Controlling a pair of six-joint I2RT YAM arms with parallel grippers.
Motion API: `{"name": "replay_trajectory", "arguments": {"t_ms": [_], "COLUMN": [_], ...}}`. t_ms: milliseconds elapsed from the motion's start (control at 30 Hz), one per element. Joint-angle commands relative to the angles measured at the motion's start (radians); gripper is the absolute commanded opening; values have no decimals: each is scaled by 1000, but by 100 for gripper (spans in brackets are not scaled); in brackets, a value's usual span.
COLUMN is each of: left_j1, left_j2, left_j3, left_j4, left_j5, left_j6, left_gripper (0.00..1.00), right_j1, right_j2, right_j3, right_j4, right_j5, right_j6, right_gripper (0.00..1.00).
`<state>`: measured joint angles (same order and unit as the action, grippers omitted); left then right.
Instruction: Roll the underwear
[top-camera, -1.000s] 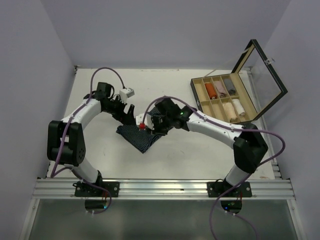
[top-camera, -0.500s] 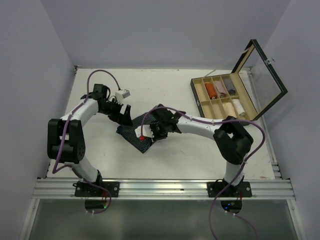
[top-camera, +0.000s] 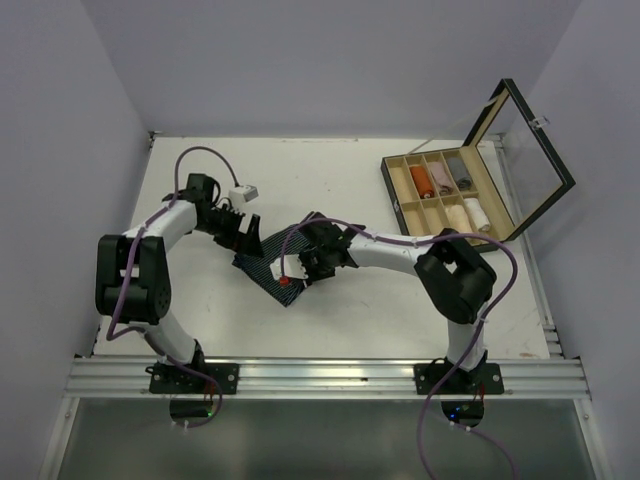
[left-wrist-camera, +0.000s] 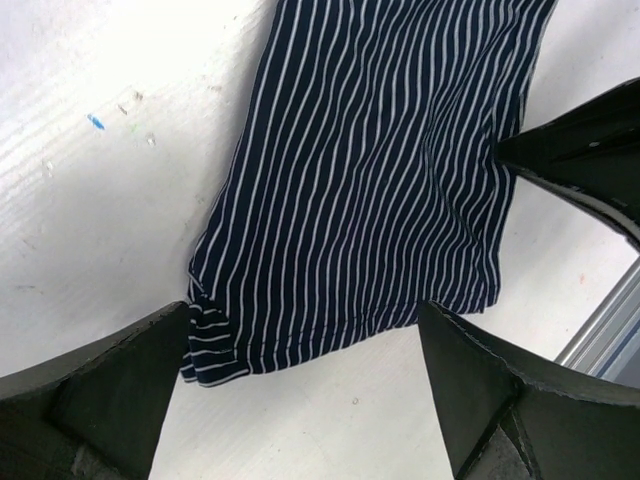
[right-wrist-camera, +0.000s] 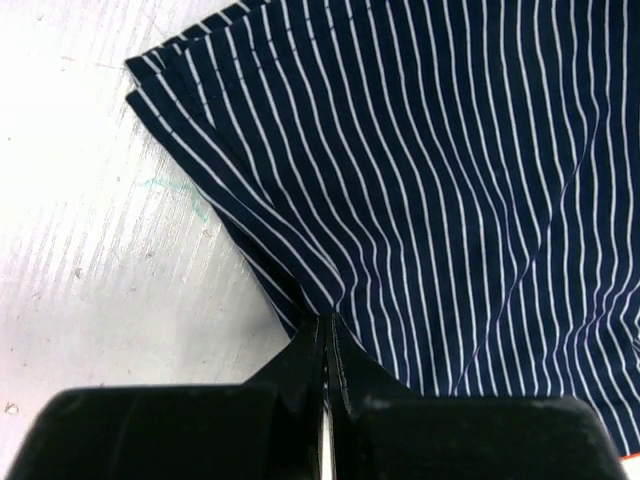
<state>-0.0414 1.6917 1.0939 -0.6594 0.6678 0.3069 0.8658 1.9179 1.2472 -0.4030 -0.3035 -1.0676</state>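
The navy striped underwear (right-wrist-camera: 450, 180) was spread flat at the middle of the white table (top-camera: 350, 310), partly covered from above by both arms. Its edge was pinched in the clenched right gripper (right-wrist-camera: 327, 330). The left gripper (left-wrist-camera: 303, 312) was held wide apart over it. The open wooden box (top-camera: 390, 188) of rolled cloths (top-camera: 421, 180) was set well apart, far right.

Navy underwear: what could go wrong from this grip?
1. Right gripper is shut on just the edge of the navy underwear; the thin pinch may slip or catch one layer only.
2. Left gripper is open above the cloth, not pinning it; a pull may drag it instead of rolling.
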Motion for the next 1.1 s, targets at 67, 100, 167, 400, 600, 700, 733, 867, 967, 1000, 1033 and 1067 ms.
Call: {"name": "replay_trajectory", "arguments": {"t_ms": [67, 100, 167, 400, 600, 700, 733, 867, 967, 1000, 1033, 1067], "left_j1": [14, 14, 17, 21, 23, 25, 29, 58, 90, 97, 103, 104], "left_j2": [42, 49, 60, 79, 86, 72, 53, -65, -209, -246, -313, -343], "left_j3": [-43, -46, -57, -77, -65, -49, -43, -31, -29, -31, -35, -43], "left_j4": [34, 29, 32, 38, 35, 26, 27, 49, 125, 180, 217, 294], "left_j5": [-51, -56, -71, -103, -112, -109, -108, -79, -115, -138, -163, -195], "left_j6": [-8, -8, -8, -11, -8, 4, 11, 73, 87, 86, 72, 23], "left_gripper": [100, 100, 100, 100, 100, 100, 100, 100, 100, 100, 100, 100], "right_j1": [9, 9, 9, 30, 58, 61, 59, 49, -8, -23, -45, -86], "right_j2": [-65, -74, -98, -102, -34, 9, 1, -75, -163, -177, -187, -191], "right_j3": [27, 29, 24, -9, -28, 6, 12, 91, 168, 190, 231, 250], "right_j4": [-40, -51, -75, -126, -129, -148, -155, -238, -266, -266, -258, -254], "right_j5": [10, 9, 3, 0, 24, 32, 32, -3, -92, -104, -130, -143], "right_j6": [-9, -12, -14, -31, -6, 6, 14, 69, 179, 208, 275, 309], "right_gripper": [0, 0, 0, 0, 0, 14, 17, 22, 23, 24, 24, 24]}}
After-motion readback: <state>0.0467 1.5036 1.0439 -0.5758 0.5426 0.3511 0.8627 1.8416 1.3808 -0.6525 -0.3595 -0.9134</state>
